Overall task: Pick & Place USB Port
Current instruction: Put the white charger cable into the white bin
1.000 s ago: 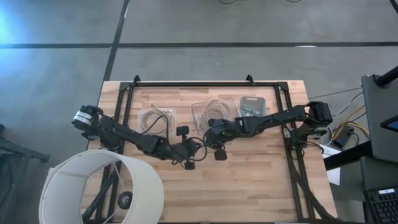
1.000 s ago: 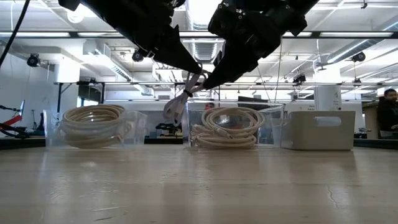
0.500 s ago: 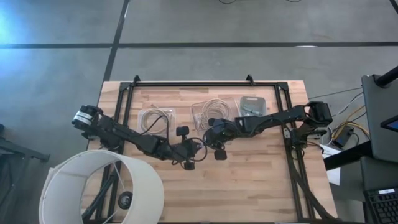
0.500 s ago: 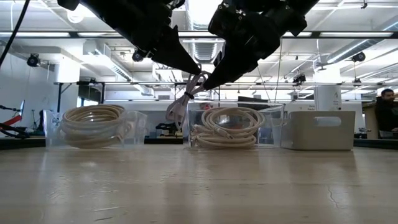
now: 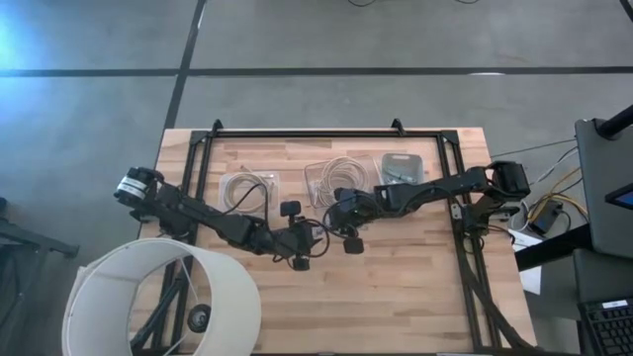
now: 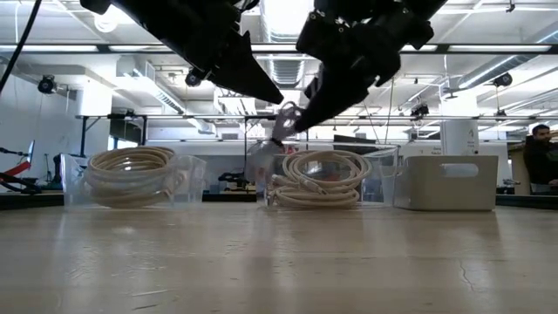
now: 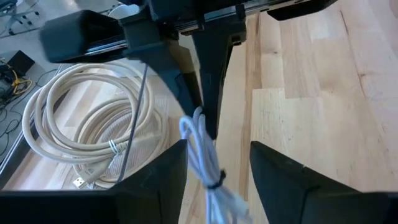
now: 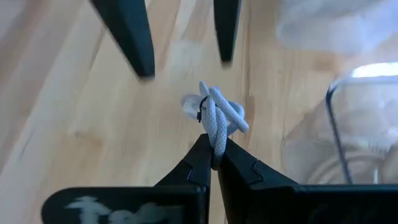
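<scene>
The USB cable is a small white bundle [image 8: 214,112] tied with a dark band, hanging above the table's middle. My right gripper [image 8: 213,158] is shut on it. In the left wrist view the bundle [image 7: 205,165] hangs between the spread fingers of my open left gripper [image 7: 217,180], apart from both. In the high view my left gripper [image 5: 315,235] and right gripper [image 5: 333,213] meet nose to nose before the middle bin. In the low view the bundle [image 6: 281,122] hangs blurred under the right gripper [image 6: 295,118]. My right gripper pinches the bundle's looped end [image 8: 216,144] between its two fingertips. In the left wrist view its fingers [image 7: 205,93] come down slanting from the top middle onto the bundle's top [image 7: 196,118]. The bundle hangs below, clear of the table.
Along the far side stand a clear bin of coiled cable [image 5: 247,190], a second clear bin of coiled cable [image 5: 336,176] and a grey box [image 5: 403,168]. A black frame [image 5: 326,133] rims the table. A white lampshade [image 5: 163,297] overlaps the near left corner.
My left gripper has opened and let go of the cable bundle. The bundle now hangs from my right gripper alone, which has shifted a little toward the table's right edge with it; the bundle's lower end swings and shows blurred.
</scene>
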Tool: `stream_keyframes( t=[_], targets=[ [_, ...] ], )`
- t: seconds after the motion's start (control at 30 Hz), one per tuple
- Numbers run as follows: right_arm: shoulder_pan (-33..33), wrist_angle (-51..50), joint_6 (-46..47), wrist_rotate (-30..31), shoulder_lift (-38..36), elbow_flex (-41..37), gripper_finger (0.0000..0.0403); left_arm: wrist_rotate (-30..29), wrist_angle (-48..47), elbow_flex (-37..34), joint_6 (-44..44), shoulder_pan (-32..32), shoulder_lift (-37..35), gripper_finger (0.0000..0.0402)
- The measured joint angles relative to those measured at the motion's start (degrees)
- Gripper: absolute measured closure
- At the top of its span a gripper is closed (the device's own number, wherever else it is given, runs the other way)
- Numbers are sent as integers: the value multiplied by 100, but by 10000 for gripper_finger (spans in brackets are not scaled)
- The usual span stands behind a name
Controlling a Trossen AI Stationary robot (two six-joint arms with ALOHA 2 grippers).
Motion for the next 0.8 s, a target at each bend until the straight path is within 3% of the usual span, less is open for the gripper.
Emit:
stream_keyframes(
  t=[0.2, 0.47, 0.8],
  targets=[
    [7, -1120, 318, 25, -216, 113, 390, -7, -9, -3, 0, 0, 2, 225],
    [371, -1689, 577, 74, -1055, 133, 390, -22, -20, -96, -21, 7, 2, 227],
    [564, -2291, 1452, 2422, -2954, -1096, 390, -22, 13, -96, -226, 7, 2, 227]
  ],
)
